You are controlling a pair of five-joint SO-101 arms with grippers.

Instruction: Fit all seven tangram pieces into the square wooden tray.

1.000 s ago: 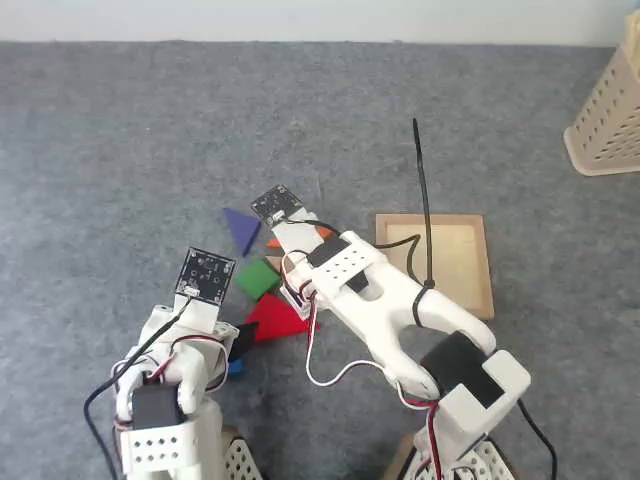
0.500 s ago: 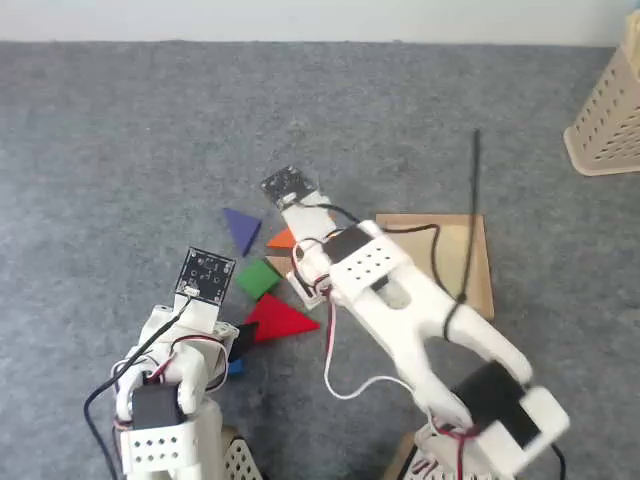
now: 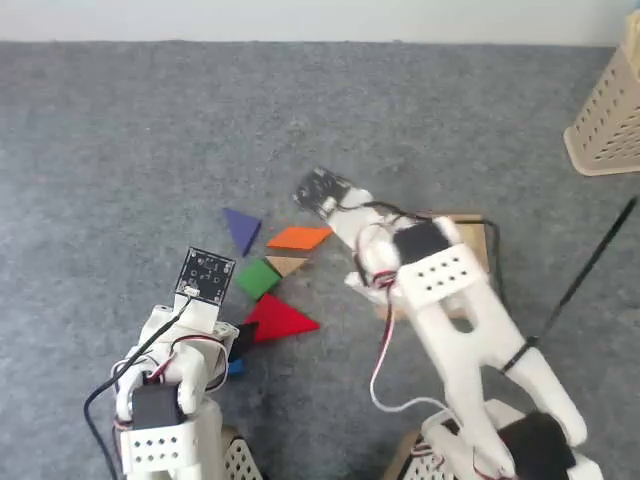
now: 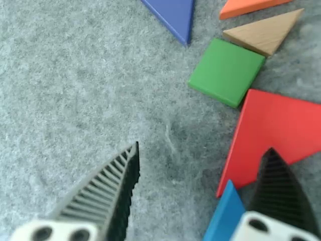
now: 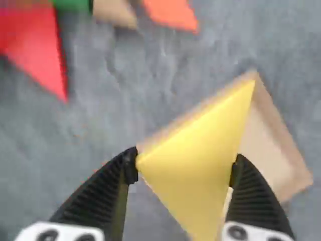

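I grip the yellow wooden triangle (image 5: 200, 150) firmly in my right claw (image 5: 184, 159), over the left edge of the square wooden tray (image 5: 273, 145). My left claw (image 4: 201, 152) gapes wide above the grey carpet (image 4: 75, 75), left of the tray, just beside the red triangle (image 4: 281, 133) and blue piece (image 4: 225, 213).

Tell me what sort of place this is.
Likely a robot practice bench: a grey felt-like mat covers the table, the left arm and right arm sit side by side, and tangram pieces lie beside a wooden tray.
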